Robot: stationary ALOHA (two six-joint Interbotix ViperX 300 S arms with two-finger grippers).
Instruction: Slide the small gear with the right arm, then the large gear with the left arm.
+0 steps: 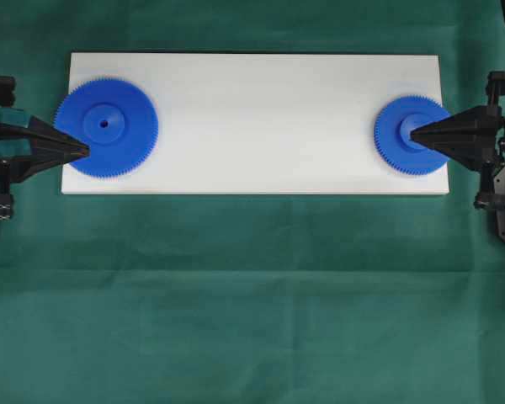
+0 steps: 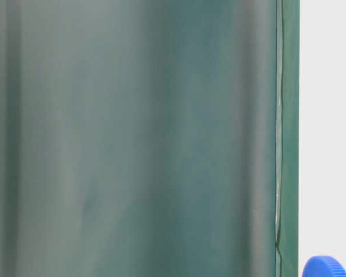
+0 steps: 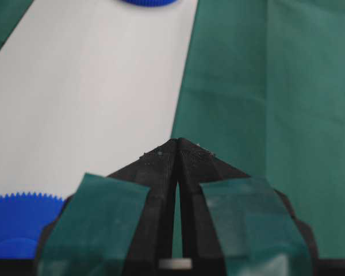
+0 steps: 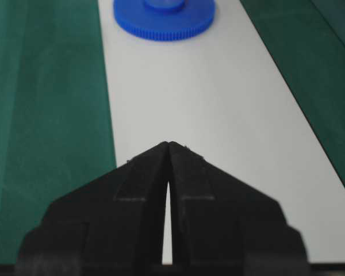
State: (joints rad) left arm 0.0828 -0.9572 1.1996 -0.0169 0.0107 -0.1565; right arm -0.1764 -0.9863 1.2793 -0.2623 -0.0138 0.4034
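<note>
The large gear (image 1: 106, 126) lies flat on the left end of the white board (image 1: 261, 118). The small gear (image 1: 402, 143) lies on the right end. My left gripper (image 1: 85, 151) is shut, its tip at the large gear's near-left rim. My right gripper (image 1: 413, 132) is shut, its tip over the small gear's raised hub. In the left wrist view the shut left gripper (image 3: 177, 140) has the large gear (image 3: 17, 221) at its lower left and the small gear (image 3: 149, 2) far ahead. Beyond the right gripper (image 4: 169, 143), the right wrist view shows the large gear (image 4: 164, 20) at the board's far end.
Green cloth (image 1: 252, 295) covers the table all round the board. The board's bare middle (image 4: 218, 115) stretches between the two gears. A blue toothed edge (image 2: 326, 267) pokes into the table-level view; which gear it is I cannot tell.
</note>
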